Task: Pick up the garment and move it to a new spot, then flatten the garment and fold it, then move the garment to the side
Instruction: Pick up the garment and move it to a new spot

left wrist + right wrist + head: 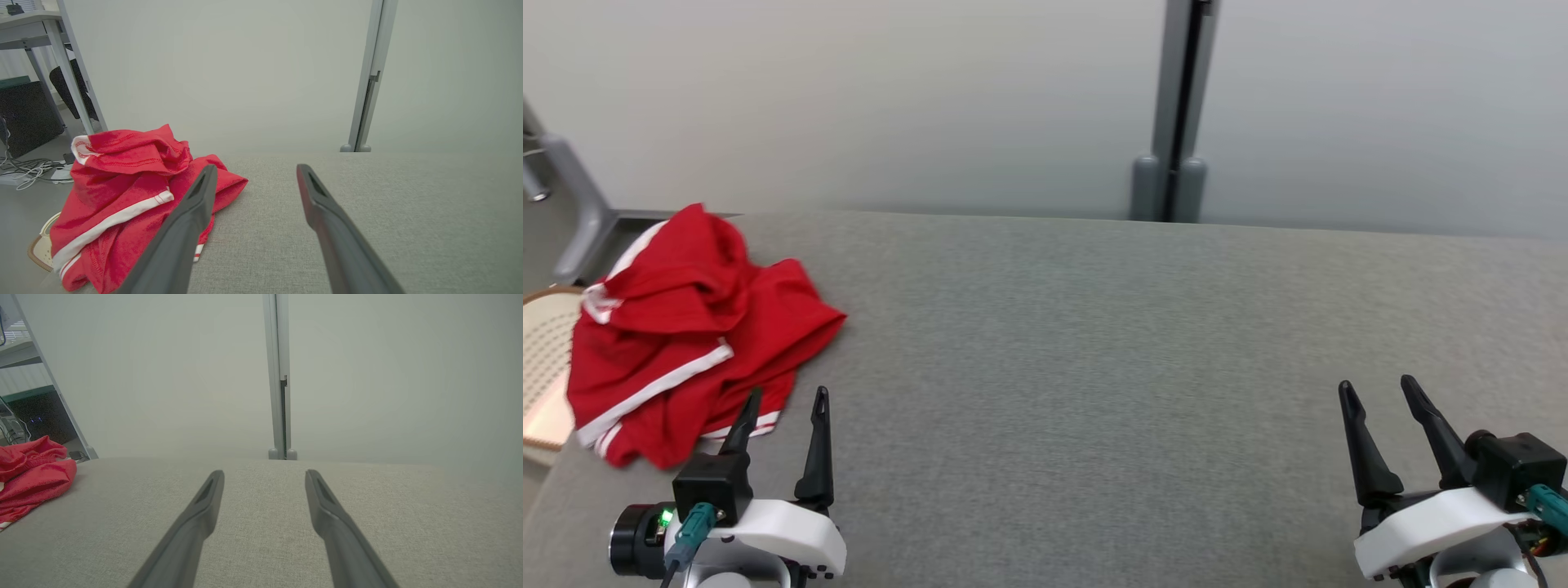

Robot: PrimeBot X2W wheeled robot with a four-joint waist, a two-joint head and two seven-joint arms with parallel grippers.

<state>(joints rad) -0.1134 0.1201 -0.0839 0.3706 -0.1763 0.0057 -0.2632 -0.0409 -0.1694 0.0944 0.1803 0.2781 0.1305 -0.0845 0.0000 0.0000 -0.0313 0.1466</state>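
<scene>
The grey fabric table top (1094,367) lies flat and bare from the left gripper (788,394) across to the right gripper (1376,382) and on to its far edge, so both have open passage ahead and between them. The one obstacle on the surface is the crumpled red garment (686,327), heaped along the left edge just ahead and left of the left gripper's spread fingers. Behind the far edge a pale partition wall (931,98) with a grey post (1176,106) closes off reach. A perforated beige basket (543,359) and a grey metal leg (580,220) stand off the left edge
</scene>
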